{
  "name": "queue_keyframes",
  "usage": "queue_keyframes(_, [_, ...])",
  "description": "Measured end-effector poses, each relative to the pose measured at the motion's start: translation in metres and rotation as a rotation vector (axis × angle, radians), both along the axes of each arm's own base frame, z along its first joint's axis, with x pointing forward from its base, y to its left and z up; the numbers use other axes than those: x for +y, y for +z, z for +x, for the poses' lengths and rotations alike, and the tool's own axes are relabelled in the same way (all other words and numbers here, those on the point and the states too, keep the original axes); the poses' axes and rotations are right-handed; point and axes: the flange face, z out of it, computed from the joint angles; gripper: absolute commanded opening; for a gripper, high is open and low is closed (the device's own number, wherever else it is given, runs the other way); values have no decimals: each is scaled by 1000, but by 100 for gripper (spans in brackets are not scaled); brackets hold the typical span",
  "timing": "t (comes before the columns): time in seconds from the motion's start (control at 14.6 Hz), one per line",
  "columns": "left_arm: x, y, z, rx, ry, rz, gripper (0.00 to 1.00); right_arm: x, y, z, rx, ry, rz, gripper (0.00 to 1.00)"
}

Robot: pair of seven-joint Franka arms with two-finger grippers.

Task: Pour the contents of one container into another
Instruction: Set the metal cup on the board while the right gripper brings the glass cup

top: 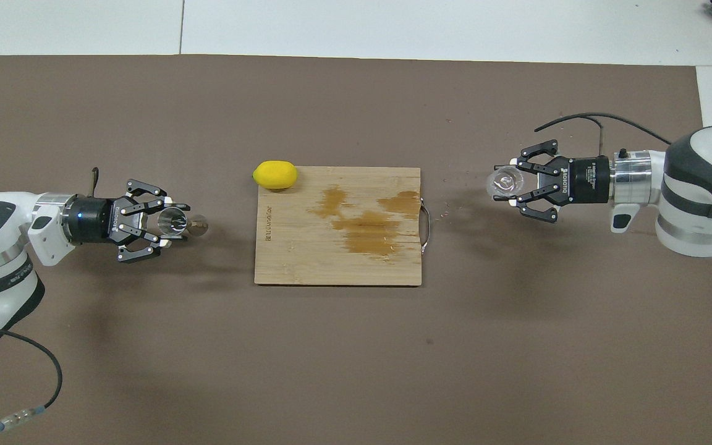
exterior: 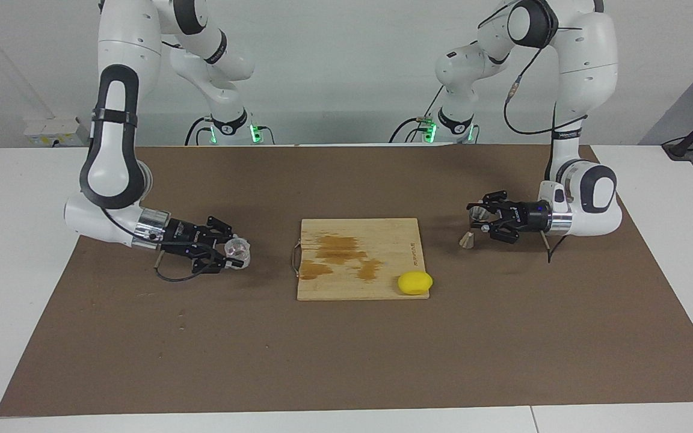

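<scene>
right gripper [exterior: 232, 248] grips glass cup [exterior: 237, 247]; left gripper [exterior: 480, 219] grips jigger [exterior: 470, 231].

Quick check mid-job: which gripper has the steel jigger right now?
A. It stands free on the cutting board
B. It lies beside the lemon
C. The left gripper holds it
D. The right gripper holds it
C. The left gripper is shut on the steel jigger above the mat toward the left arm's end of the table, while the right gripper holds the glass cup.
</scene>
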Motion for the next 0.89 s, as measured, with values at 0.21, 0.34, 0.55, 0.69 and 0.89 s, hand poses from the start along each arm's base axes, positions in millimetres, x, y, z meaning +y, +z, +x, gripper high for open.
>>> queue_keyframes(0.21, [-48, -1, -3, 20, 15, -8, 26, 16, 18, -1, 17, -2, -1, 0])
queue_keyframes(0.34, [-80, -2, -4, 29, 22, -9, 26, 24, 23, -1, 16, 0, -7, 0])
queue_keyframes(0.55, [-122, -2, -6, 42, 47, -14, 26, 44, 32, 0, 6, 1, -27, 0])
queue_keyframes(0.69, [-148, -2, -7, 46, 71, -9, 26, 58, 40, 1, -1, -3, -41, 0])
queue_keyframes(0.89, [-188, -1, -11, 58, 106, -10, 26, 69, 45, 0, -9, 8, -46, 0])
